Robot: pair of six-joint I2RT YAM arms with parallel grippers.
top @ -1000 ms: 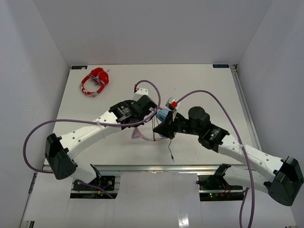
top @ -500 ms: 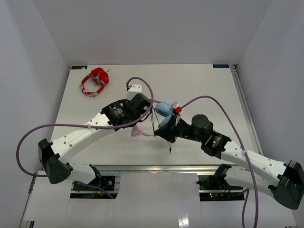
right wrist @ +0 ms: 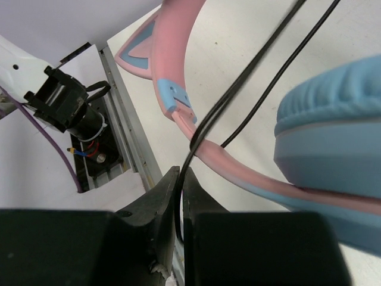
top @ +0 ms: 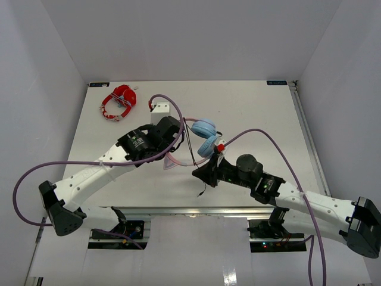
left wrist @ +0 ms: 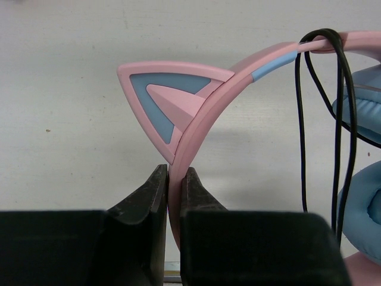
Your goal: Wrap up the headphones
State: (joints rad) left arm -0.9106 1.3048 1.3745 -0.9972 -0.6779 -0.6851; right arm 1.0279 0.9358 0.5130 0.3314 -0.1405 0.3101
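Note:
The headphones point(top: 204, 128) hang above the middle of the table: pink cat-ear headband point(left wrist: 202, 119), light blue ear cups point(right wrist: 333, 131) and a thin black cable point(left wrist: 339, 119). My left gripper point(left wrist: 174, 176) is shut on the headband just below one cat ear. The cable is looped over the headband near the cups. My right gripper point(right wrist: 180, 176) is shut on the cable, in front of and below the headphones, and a short loose end point(top: 202, 189) dangles under it.
Red-and-white headphones point(top: 119, 102) lie at the table's far left corner. A metal rail point(top: 196, 210) runs along the near edge, close under the right gripper. The right edge has a metal strip point(top: 306, 137).
The left gripper has lifted the headphones higher, and the blue cups have come into plain view. The right gripper has moved toward the near edge with the cable.

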